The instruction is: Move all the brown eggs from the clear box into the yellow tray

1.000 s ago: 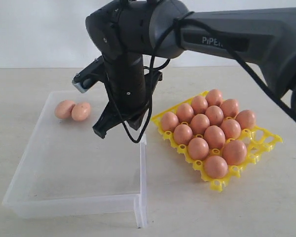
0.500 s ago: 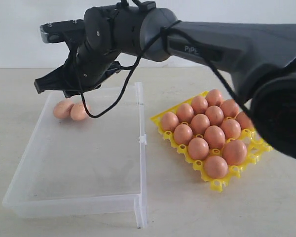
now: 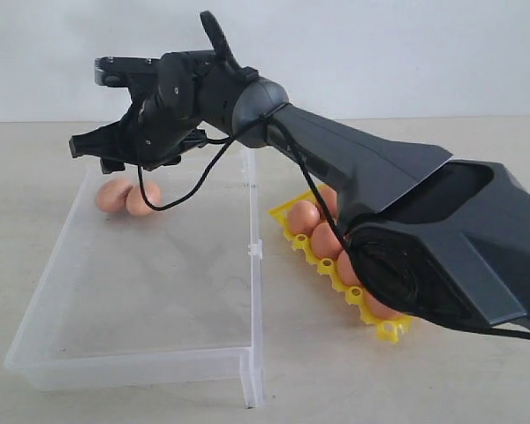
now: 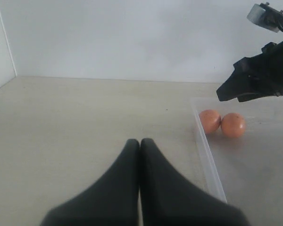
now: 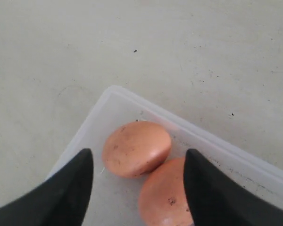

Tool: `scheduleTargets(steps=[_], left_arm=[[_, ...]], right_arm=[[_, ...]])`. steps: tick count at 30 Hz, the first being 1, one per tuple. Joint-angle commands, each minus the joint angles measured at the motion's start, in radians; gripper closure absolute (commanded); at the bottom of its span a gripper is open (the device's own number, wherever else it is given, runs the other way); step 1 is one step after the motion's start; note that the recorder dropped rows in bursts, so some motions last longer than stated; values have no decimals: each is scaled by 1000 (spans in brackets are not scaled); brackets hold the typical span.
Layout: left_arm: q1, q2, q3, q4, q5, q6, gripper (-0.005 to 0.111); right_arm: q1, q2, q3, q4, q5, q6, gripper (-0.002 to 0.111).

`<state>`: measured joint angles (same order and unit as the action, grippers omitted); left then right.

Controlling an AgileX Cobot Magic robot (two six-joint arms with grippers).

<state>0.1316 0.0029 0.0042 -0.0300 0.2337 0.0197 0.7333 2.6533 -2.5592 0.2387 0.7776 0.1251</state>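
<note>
While stretched across clear box (image 3: 247,375) | right gripper (image 5: 137,159) apart over two brown eggs (image 3: 142,200) | left gripper (image 4: 140,143) together

On the tabletop (image 3: 35,168), the box (image 3: 124,367) to the left and the egg tray (image 3: 390,332) to the right, near each other with a gap between. In the far left corner of the box, two eggs (image 3: 128,196) lying side by side and touching; in the egg tray, further eggs (image 3: 306,217), most hidden behind the arm (image 3: 406,194). Above the pair in the box, the right tool (image 3: 90,152), hanging clear of both, on the arm reaching in from the right across the egg tray.
</note>
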Motion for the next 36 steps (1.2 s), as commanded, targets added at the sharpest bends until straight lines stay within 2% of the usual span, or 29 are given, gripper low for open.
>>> scheduleTargets(steps=[1,11,24,25,27,28,29,36], left_arm=[[-3,-3,-4,-5,-1,1,111],[-3,-3,-4,-5,-1,1,111],[-3,-3,-4,-5,-1,1,111],[-3,-3,-4,-5,-1,1,111],[-3,-3,-4,-5,-1,1,111],[-3,-3,-4,-5,-1,1,111],[-3,-3,-4,-5,-1,1,111],[-3,-3,-4,-5,-1,1,111]], right_arm=[[-5,10,-12,-20,-3,27,47],[-5,54,-12,-102,177,109,49],[-5,111,-12,-100,8,164,49],[-5,115,-12,-100,8,164,53],[-5,115,-12,-100,8,164,81],[-5,113,-12,-102,8,155,102],[-5,111,-12,-102,5,159,108],[-1,33,-14,-93,85,174,109]])
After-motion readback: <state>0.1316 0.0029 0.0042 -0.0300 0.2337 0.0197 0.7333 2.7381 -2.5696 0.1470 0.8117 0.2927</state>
